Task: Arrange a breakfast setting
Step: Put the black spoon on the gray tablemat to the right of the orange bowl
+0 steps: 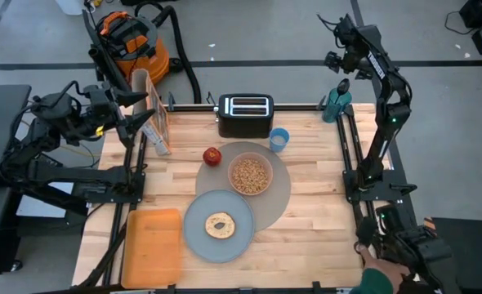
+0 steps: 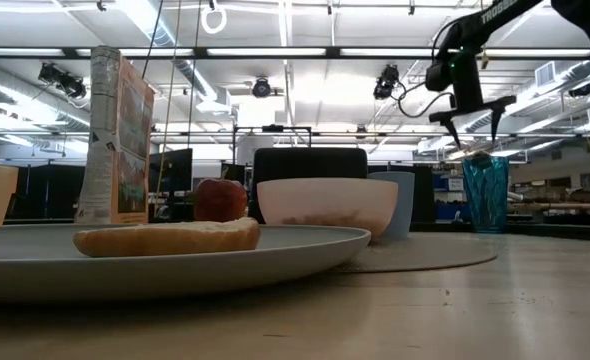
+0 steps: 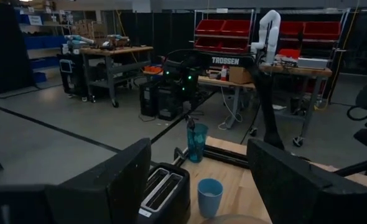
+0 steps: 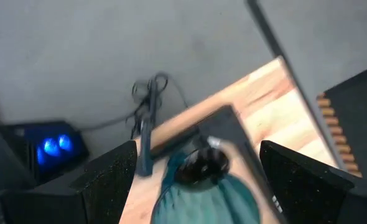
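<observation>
- The right gripper (image 1: 342, 85) hangs with its fingers (image 4: 109, 180) spread apart directly over a teal tumbler (image 1: 336, 106) at the table's far right corner; nothing sits between them, and the low view shows the fingertips just above the tumbler's rim without touching it.
- The left gripper (image 1: 143, 121) is raised off the table's left edge beside an upright cereal box (image 1: 155, 110), its fingers (image 3: 115, 180) wide apart and empty, pointing across the table.
- The large round grey-brown mat (image 1: 278, 196) lies at the table's middle.
- The pink bowl (image 1: 250, 175) sits on the mat, filled with cereal.
- The smaller round grey plate (image 1: 196, 237) overlaps the mat's near-left edge and carries a bagel (image 1: 220, 225).
- The red apple (image 1: 212, 155) rests just off the mat's far-left rim, close to the bowl.
- The small blue cup (image 1: 279, 139) stands just off the mat's far edge, beside a black toaster (image 1: 245, 114) at the far side of the table.
- An orange tray (image 1: 153, 247) lies at the near-left corner, just beside the plate.
- A dark spoon stands in the teal tumbler.
</observation>
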`<action>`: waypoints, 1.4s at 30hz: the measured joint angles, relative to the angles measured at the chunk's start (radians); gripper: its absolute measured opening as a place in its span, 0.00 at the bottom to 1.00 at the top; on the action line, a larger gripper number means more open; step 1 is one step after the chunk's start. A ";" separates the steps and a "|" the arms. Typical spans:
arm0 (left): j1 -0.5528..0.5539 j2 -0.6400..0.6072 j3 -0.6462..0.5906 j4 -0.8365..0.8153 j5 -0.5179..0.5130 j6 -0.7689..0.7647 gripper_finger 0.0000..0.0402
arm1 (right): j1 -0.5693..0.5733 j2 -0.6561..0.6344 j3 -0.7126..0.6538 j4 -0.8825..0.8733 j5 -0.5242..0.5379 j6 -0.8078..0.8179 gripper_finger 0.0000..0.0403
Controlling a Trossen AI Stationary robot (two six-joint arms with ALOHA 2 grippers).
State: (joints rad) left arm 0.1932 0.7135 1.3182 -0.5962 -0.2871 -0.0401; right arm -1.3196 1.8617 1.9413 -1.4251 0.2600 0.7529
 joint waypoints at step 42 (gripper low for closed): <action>0.000 0.066 -0.001 0.067 0.013 -0.042 0.68 | 0.049 0.060 0.000 -0.063 -0.122 -0.501 0.86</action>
State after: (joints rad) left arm 0.1932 0.7797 1.3176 -0.5293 -0.2741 -0.0823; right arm -1.2710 1.9217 1.9415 -1.4877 0.1382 0.2523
